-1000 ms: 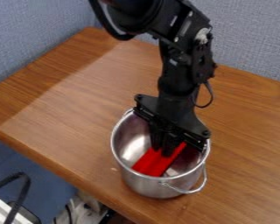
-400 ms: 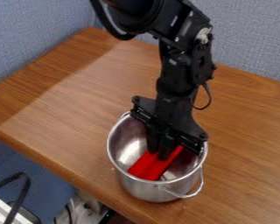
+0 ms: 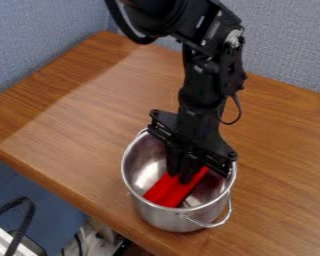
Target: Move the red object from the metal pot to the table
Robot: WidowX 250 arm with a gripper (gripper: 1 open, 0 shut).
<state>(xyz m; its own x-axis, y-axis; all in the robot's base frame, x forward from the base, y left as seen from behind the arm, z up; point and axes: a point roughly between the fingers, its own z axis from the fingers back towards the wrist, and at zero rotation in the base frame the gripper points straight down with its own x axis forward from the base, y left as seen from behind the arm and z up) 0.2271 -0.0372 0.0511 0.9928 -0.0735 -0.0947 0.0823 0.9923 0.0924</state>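
Note:
The red object (image 3: pixel 175 187), a bright bar, lies slanted inside the metal pot (image 3: pixel 139 162), which stands near the front edge of the table (image 3: pixel 83 100). My gripper (image 3: pixel 196 172) reaches straight down into the pot with its black fingers shut on the upper end of the red object. The far end of the bar is hidden behind the fingers.
The pot's loop handle (image 3: pixel 210 217) hangs at its front, close to the table's front edge. A blue wall (image 3: pixel 43 30) stands behind the table. Dark cables (image 3: pixel 16 225) hang below the front left.
The pot looks slightly bigger and shifted left compared with a second ago; the gripper and red object stay put inside it.

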